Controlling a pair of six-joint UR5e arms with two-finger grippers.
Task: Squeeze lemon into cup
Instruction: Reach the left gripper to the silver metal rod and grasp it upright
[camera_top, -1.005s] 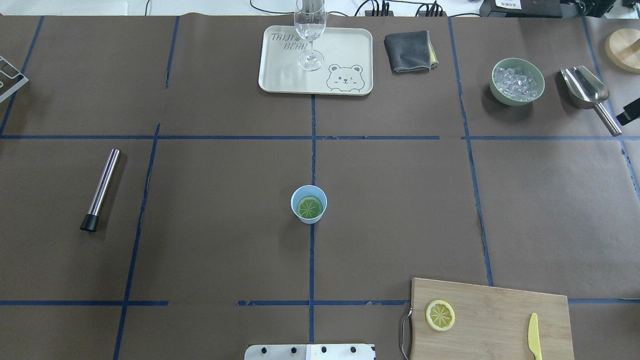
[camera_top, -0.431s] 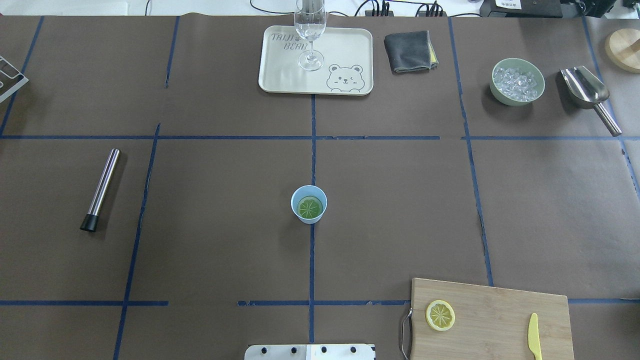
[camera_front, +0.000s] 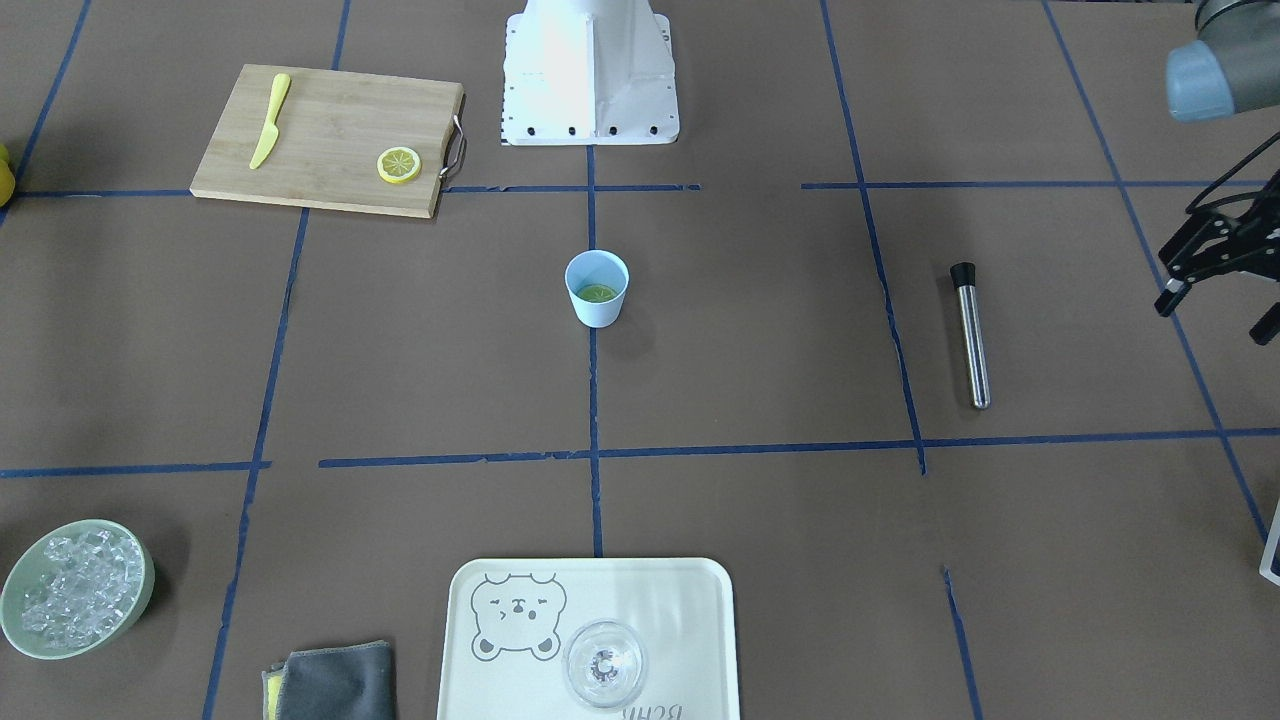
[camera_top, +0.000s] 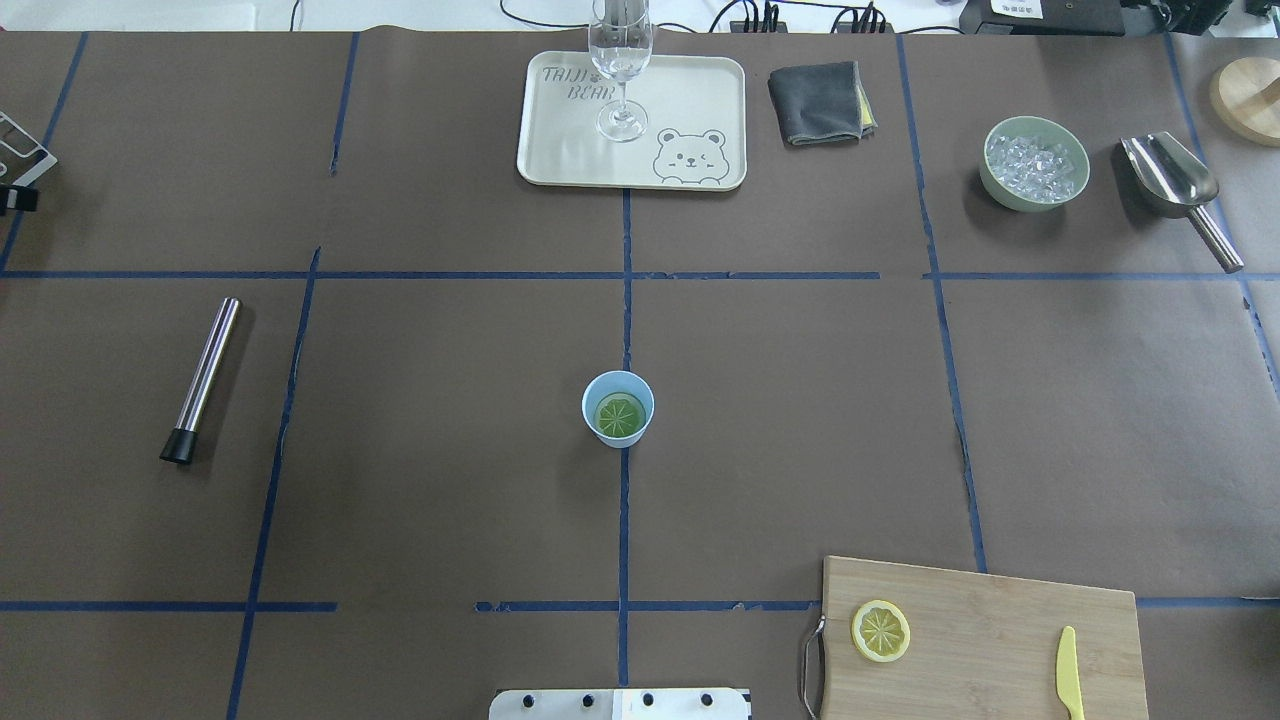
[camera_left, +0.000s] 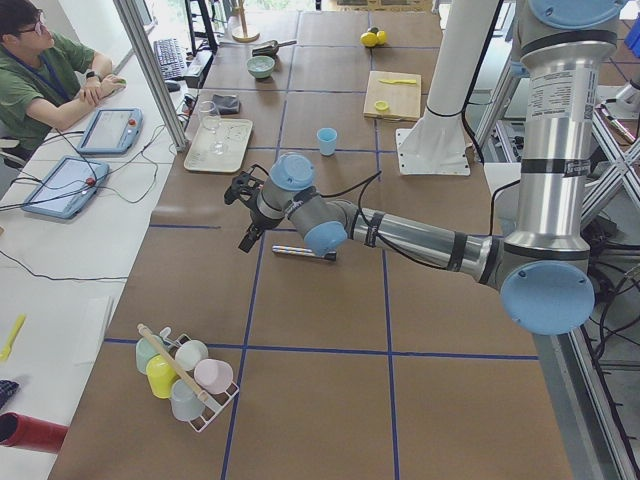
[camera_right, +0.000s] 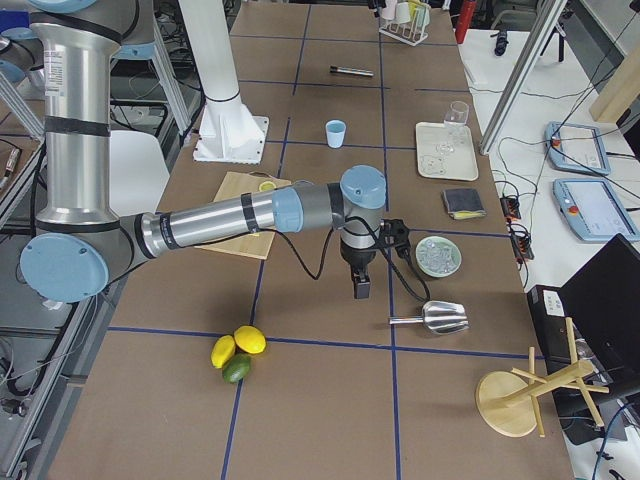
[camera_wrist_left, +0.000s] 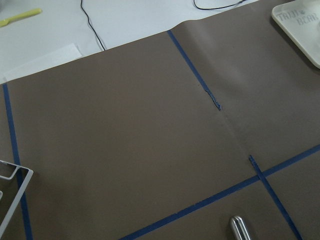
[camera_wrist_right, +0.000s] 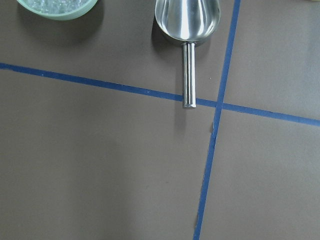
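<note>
left pincer (camera_front: 1217, 315): hangs above the counter's left-end edge, fingers spread apart, nothing between them. its wrist cam shows brown paper, blue tape and the tip of the muddler (camera_top: 201, 379), which lies flat just inboard of that edge. wire rack of cups (camera_left: 185, 375) sits at the left end, toward the operator-side corner.

right pincer (camera_right: 360, 288): points down over the right end, near the ice bowl (camera_top: 1035, 206) and the steel scoop (camera_top: 1170, 180). only the side cam catches it, and it's open.

cup (camera_top: 596, 395): upright at counter centre, on the middle tape line, well apart from both pincers. 1 lemon slice (camera_top: 620, 414) lies flat on its bottom and reads greenish in there.

2nd slice (camera_top: 880, 630): flat on the cutting board (camera_top: 990, 610) at the robot-side edge, toward the right end. yellow knife (camera_top: 1068, 672) is on the same board, apart from the slice.

operator-side edge: tray (camera_top: 570, 140) with 1 wine glass (camera_top: 620, 60) upright on it, grey cloth (camera_top: 815, 100) just beside the tray, bowl and scoop toward the right-end corner.

3 whole citrus fruits (camera_right: 238, 352), 2 yellow and 1 green, sit touching at the right end, robot side.
</note>
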